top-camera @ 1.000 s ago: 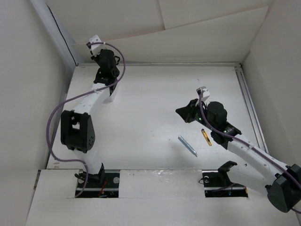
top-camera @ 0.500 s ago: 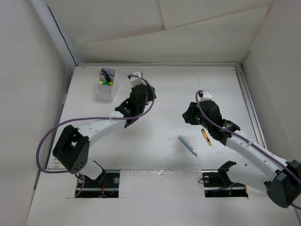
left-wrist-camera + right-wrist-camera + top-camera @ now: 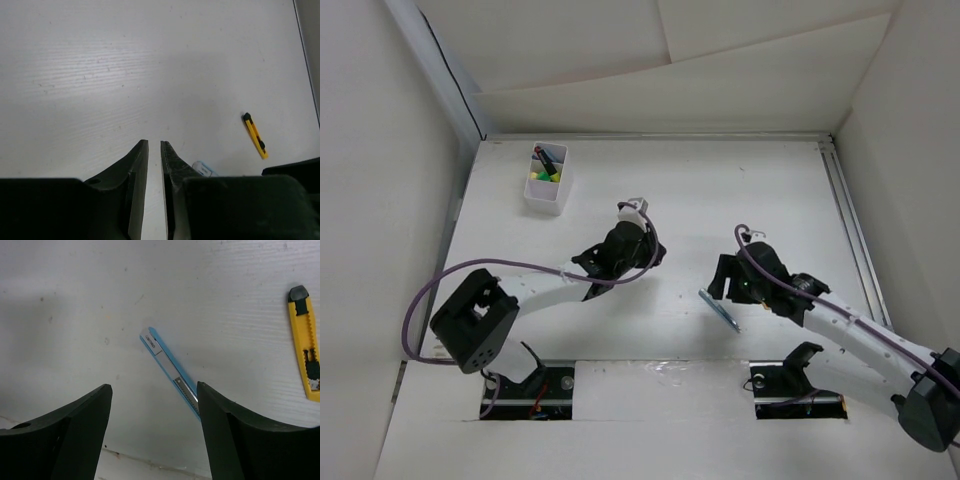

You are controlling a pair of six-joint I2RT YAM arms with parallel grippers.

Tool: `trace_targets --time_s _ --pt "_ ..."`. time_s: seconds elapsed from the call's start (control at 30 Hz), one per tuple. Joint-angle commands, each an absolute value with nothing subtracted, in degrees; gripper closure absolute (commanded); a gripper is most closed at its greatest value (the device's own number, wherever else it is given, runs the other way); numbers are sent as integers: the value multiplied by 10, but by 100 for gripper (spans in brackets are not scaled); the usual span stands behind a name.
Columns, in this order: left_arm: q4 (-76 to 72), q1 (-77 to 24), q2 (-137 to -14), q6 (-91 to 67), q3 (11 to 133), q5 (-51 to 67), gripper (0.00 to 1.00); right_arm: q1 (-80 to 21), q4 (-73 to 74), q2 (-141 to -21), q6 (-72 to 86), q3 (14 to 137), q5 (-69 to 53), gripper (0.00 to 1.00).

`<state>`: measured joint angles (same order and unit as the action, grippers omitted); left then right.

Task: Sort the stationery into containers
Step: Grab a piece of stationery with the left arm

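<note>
Light-blue utility knife (image 3: 170, 371), flat between wide-spread right jaws, nearer one side

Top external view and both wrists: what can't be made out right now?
Yellow plastic utility knife: under the right arm in top external; clipped by the frame edge in right wrist.
Light blue utility knife: near end behind the right gripper's finger in right wrist.
White plastic box: contents too small to identify in top external.
</note>
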<state>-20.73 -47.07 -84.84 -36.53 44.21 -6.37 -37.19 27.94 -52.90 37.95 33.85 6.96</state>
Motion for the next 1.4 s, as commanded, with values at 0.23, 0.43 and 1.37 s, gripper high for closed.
trace_targets --time_s 0.23,0.43,1.37 --pt "-217 -462 -780 -394 398 12 94 -406 326 -585 433 352 101 16" --pt "-233 -440 -753 -374 410 98 100 -438 334 -537 457 382 174 16" --pt "-263 -413 -624 -371 343 129 100 -456 302 -748 467 400 125 22"
